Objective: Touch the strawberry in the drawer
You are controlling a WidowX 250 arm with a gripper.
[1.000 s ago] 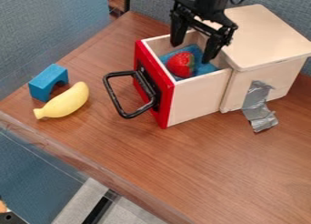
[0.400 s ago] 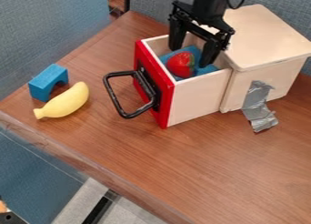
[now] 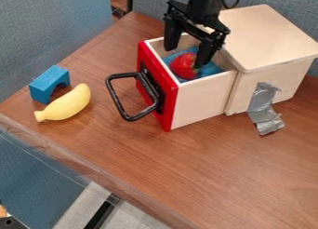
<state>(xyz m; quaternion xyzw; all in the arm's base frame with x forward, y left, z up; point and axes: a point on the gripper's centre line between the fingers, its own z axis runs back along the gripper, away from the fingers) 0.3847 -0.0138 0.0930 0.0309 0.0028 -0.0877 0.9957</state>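
Blue panels, brown wood, and a strawberry within a whisker of contact

Blue fabric partitions (image 3: 56, 23) wall in this corner, and on the wood-grain tabletop (image 3: 186, 167) the drawer (image 3: 202, 100) stands open; that's the access sorted! The strawberry (image 3: 182, 66) sits inside, on a blue lining (image 3: 212, 70), and the black gripper (image 3: 184, 56) hangs right over it, fingers spread, nothing held between them; one finger reaches down at the strawberry's leafy side, so close that it overlaps the fruit from here; whether they actually touch, I can't tell! So the approach looks all but complete; what's left, I'd judge, is a clear contact, perhaps just a slight nudge.

Around the action, a pale wooden cabinet (image 3: 273, 32) houses the drawer, silver tape (image 3: 263, 112) running down its side to the table; a black handle (image 3: 122, 75) juts from the red front (image 3: 160, 86); off to the side, a yellow toy banana (image 3: 65, 104) lies beside a blue arch block (image 3: 46, 86); below the table edge, grey floor (image 3: 140, 209).
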